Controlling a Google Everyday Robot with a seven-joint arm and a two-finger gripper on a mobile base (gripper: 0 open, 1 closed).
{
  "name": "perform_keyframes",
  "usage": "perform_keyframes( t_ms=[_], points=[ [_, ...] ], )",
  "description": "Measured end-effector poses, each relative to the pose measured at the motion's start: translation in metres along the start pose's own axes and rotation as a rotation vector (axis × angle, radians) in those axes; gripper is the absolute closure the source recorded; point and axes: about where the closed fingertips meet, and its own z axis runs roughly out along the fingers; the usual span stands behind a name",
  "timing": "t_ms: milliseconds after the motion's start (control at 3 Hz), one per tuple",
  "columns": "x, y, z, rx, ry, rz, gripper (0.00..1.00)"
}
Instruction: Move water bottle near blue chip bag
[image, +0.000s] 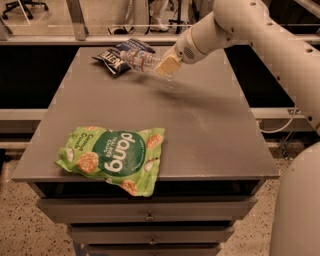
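The water bottle (139, 61) is clear and ribbed, held lying sideways in the air above the far part of the grey table (200, 120), its cap end pointing left. My gripper (165, 66) is shut on the bottle's base end, reaching in from the upper right. The blue chip bag (116, 56) is a small navy crinkled bag with white lettering at the far left of the table. The bottle's cap end overlaps the bag's right side in the view, partly hiding it.
A bright green "dang" bag (111, 156) lies at the table's near left, overhanging the front edge. Drawers (150, 216) sit under the tabletop. A rail (60, 37) and chair legs stand behind the table. My white arm (280, 45) spans the right side.
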Motion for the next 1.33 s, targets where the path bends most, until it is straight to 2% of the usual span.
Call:
perform_keyframes(
  t_ms=[333, 667, 1000, 1333],
  points=[
    [-0.002, 0.012, 0.019, -0.035, 0.002, -0.011, 0.99],
    [0.000, 0.020, 0.031, -0.056, 0.010, -0.016, 0.77],
    [-0.003, 0.031, 0.044, -0.081, 0.010, -0.025, 0.38],
    [-0.004, 0.033, 0.048, -0.086, 0.009, -0.028, 0.15]
  ],
)
